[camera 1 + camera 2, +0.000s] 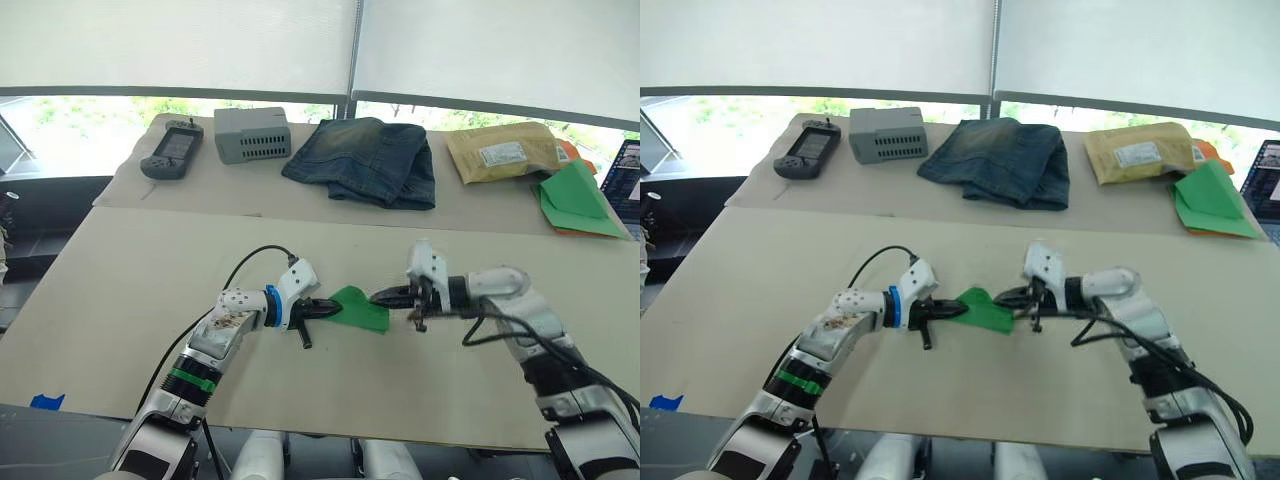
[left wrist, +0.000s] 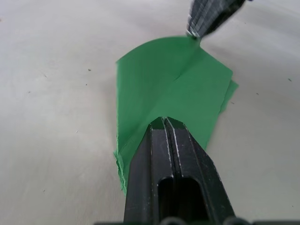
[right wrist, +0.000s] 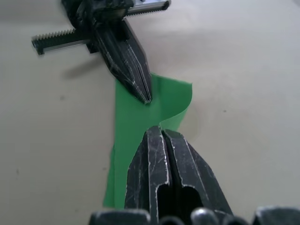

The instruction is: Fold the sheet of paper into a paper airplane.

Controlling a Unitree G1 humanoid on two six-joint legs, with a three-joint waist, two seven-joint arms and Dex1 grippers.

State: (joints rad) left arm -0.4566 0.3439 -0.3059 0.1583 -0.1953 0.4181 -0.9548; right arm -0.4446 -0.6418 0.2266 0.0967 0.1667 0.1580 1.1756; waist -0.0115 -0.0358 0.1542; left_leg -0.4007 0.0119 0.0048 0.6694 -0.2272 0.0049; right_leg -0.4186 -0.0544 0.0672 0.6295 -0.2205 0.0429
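The sheet of paper [image 1: 358, 308] is bright green, partly folded and creased down its middle. It lies mid-table, its far edge curling up off the surface. My left gripper [image 1: 328, 311] is shut on the sheet's left end, and its fingertips [image 2: 164, 123] press together over the paper. My right gripper [image 1: 378, 296] is shut on the opposite end, where its fingertips [image 3: 161, 131] meet at the curled edge. The two grippers point at each other, tips a few centimetres apart. The paper airplane is still being folded from this sheet.
Along the back strip of the table lie a handheld game console [image 1: 172, 150], a grey box [image 1: 252, 134], folded jeans [image 1: 365, 160], a padded envelope [image 1: 503, 152] and a green paper heap over an orange sheet [image 1: 578, 200]. A laptop [image 1: 625, 175] sits at far right.
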